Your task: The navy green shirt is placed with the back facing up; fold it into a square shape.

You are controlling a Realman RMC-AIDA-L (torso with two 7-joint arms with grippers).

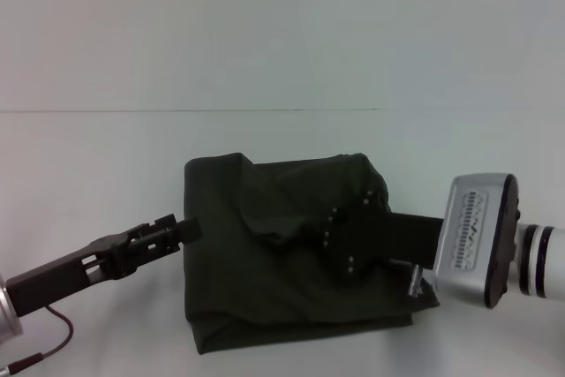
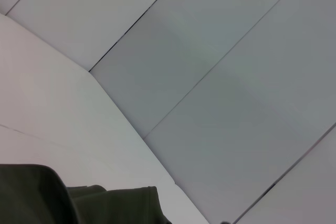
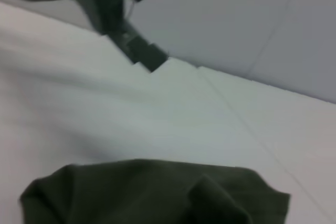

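The navy green shirt (image 1: 265, 280) lies on the white table as a compact, roughly square bundle, plain side showing, with rumpled folds along its far right part. My left gripper (image 1: 187, 228) reaches in from the left and hovers above the bundle's left edge. From the right, my right gripper (image 1: 346, 237) stretches low over the shirt's right half, dark against the cloth. The left wrist view catches only a corner of the shirt (image 2: 47, 200). A humped edge of the shirt (image 3: 152, 192) fills the near part of the right wrist view, with the left gripper (image 3: 144, 56) beyond it.
The white table (image 1: 97, 156) extends on all sides of the shirt, with a seam line across it behind the bundle. A pale wall (image 1: 282, 24) rises at the back. A red cable (image 1: 53, 342) hangs under the left arm.
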